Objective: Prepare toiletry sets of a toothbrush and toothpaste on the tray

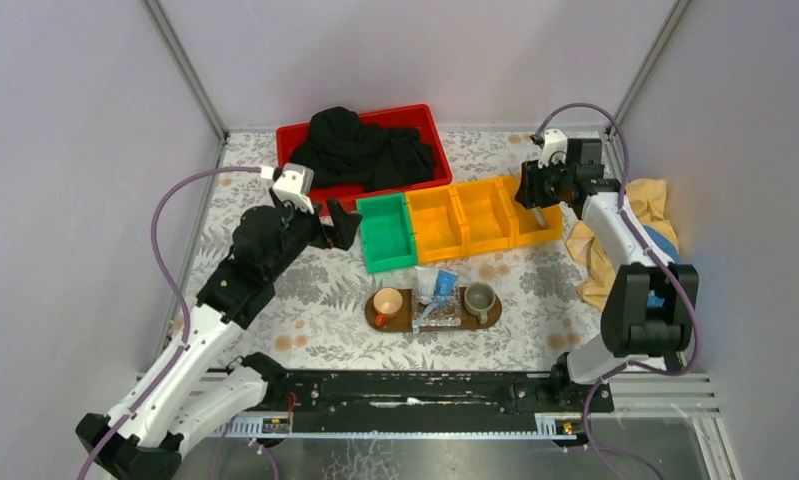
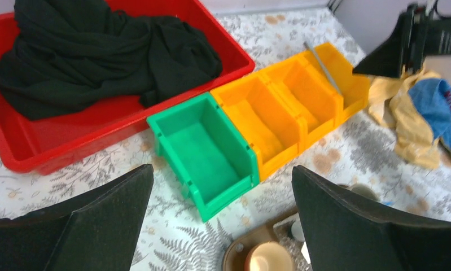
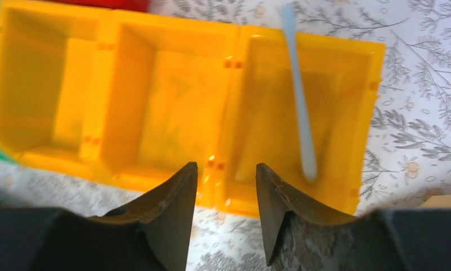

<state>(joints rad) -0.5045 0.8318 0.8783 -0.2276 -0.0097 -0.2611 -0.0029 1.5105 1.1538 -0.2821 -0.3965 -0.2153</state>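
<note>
One toothbrush [image 3: 299, 96], a thin pale stick, lies in the rightmost yellow bin [image 3: 347, 113]; it also shows in the left wrist view [image 2: 323, 68]. My right gripper [image 3: 226, 166] hovers over that bin's left part, jaws apart and empty. A blue toothpaste tube [image 1: 445, 284] and a silvery-white one [image 1: 424, 280] lean in a clear box [image 1: 437, 315] on the dark-brown tray [image 1: 407, 322]. My left gripper [image 2: 222, 167] is wide open and empty, left of the green bin [image 1: 347, 228]. A second toothbrush lies in the clear box.
An orange cup [image 1: 386, 303] and a grey mug [image 1: 478, 297] stand on the tray. A green bin [image 1: 386, 232] and three yellow bins [image 1: 460, 218] form a row. A red crate [image 1: 430, 130] holds black cloth [image 1: 360, 150]. Yellow and blue cloths [image 1: 645, 215] lie at the right.
</note>
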